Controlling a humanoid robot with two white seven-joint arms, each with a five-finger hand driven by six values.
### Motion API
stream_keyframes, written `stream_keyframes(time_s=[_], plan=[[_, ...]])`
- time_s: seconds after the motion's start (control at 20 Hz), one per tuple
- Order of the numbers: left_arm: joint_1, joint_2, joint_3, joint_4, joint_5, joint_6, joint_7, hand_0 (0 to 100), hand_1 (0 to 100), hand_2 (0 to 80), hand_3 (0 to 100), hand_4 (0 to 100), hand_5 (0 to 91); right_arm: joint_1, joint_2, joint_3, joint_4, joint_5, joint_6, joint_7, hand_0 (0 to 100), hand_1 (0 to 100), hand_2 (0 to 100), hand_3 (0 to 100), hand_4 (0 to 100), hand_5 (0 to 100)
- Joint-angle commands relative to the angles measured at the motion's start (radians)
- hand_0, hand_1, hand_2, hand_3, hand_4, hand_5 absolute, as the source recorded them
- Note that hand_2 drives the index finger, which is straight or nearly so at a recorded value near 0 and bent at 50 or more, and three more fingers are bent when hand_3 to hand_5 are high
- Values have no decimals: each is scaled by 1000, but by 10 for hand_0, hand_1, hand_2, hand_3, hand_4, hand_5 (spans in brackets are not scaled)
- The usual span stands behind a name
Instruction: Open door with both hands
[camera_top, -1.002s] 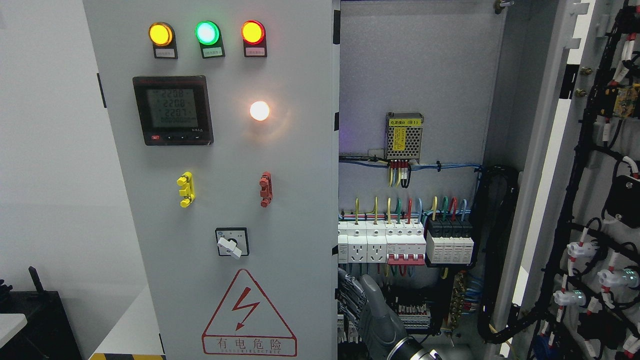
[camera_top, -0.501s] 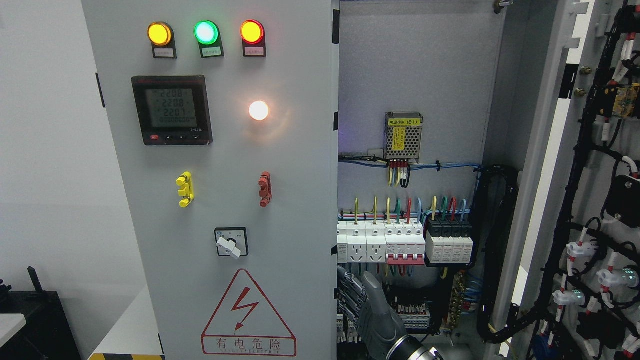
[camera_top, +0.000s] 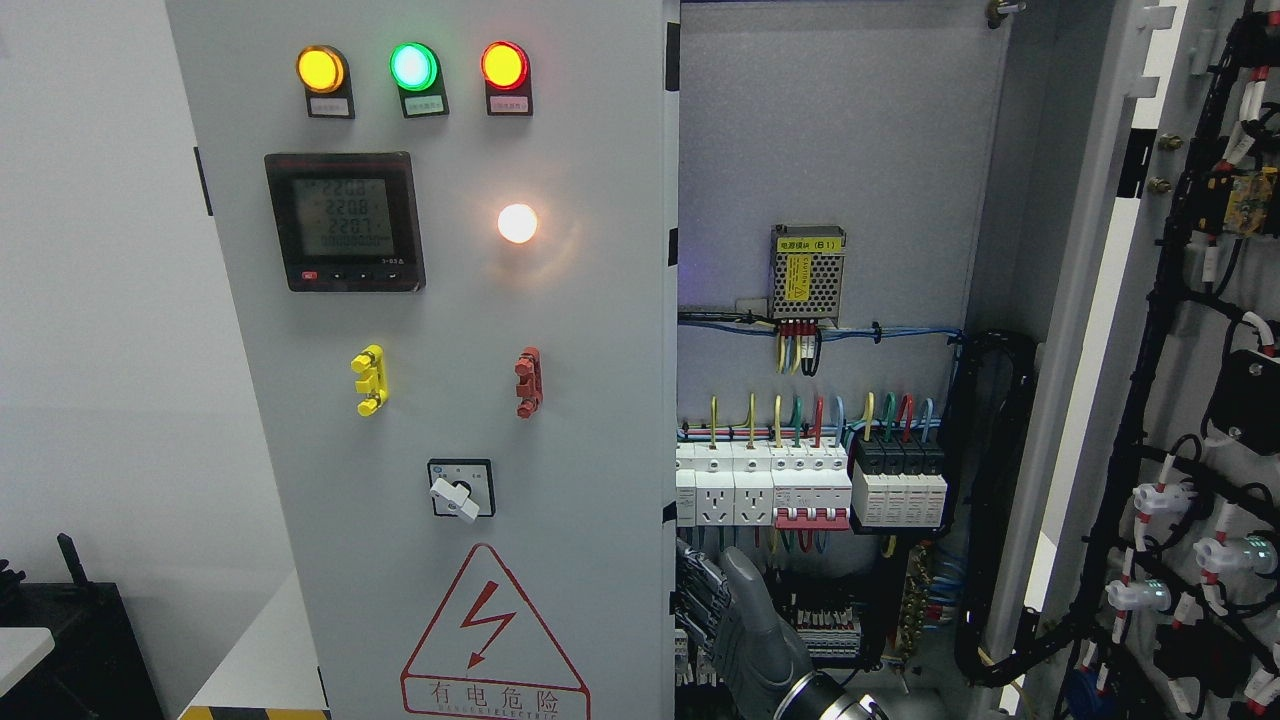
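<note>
Barely shifted, one right hand (camera_top: 735, 625) holds open fingers at the left door (camera_top: 450, 400) edge; three lamps (camera_top: 413, 66) glow above.

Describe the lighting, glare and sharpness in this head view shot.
Head view: even indoor light and sharp focus overall; the white lamp is blown out, casting a warm halo on the left door; the three indicator lights glow brightly; the cabinet interior sits in soft shadow; the hand at the bottom edge looks dim.
</note>
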Motion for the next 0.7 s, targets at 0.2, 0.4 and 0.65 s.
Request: stream_keyframes(time_s=[0.2,0.4,0.65], plan=[[0,-8,0,0,-9,0,4,0,0,0,0,42,0,1,-10,0,-1,-1,0,5,0,0,0,0,0,0],[0,-8,0,0,-9,0,4,0,0,0,0,42,0,4,-10,-2,-8,-1,0,6,0,0,0,0,0,0],[0,-8,0,0,-9,0,4,0,0,0,0,42,0,10,-10,1,-31,-1,0,6,0,0,0,0,0,0]])
